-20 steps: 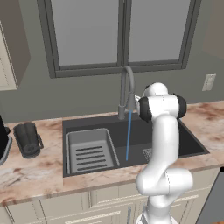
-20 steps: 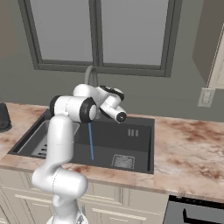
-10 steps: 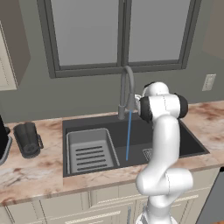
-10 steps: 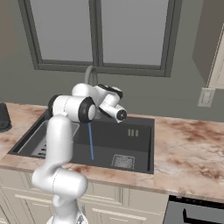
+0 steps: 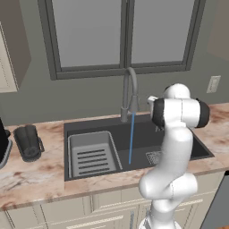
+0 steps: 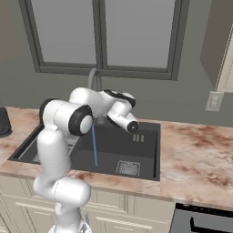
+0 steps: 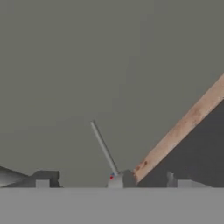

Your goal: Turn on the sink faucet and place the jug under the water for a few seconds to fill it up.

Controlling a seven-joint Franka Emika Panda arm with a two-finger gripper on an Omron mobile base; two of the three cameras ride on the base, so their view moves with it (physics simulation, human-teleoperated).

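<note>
The sink faucet (image 5: 129,91) arches over the sink (image 5: 179,138), and the water (image 5: 131,138) falls from its spray head as a thin blue stream into the basin (image 6: 145,154). Far left on the counter stands the jug (image 5: 27,142), upright, with its handle to the right. My gripper (image 7: 109,181) is just right of the tap, near the wall, and well away from the jug. Its fingertips (image 7: 43,179) stand wide apart with nothing gripped. Between them lie the tap's thin lever (image 7: 103,148) and its base with a red and a blue dot.
A lighter slatted rack (image 5: 91,154) fills the sink's left half, and the drain grate (image 6: 127,168) lies at its right. The black coffee machine (image 5: 2,143) stands just left of the jug. A window (image 5: 125,36) is above, and bare marble counter (image 6: 200,154) to the right.
The arm's upper links and wrist have shifted slightly to the right. The water keeps running and the jug has not moved.
</note>
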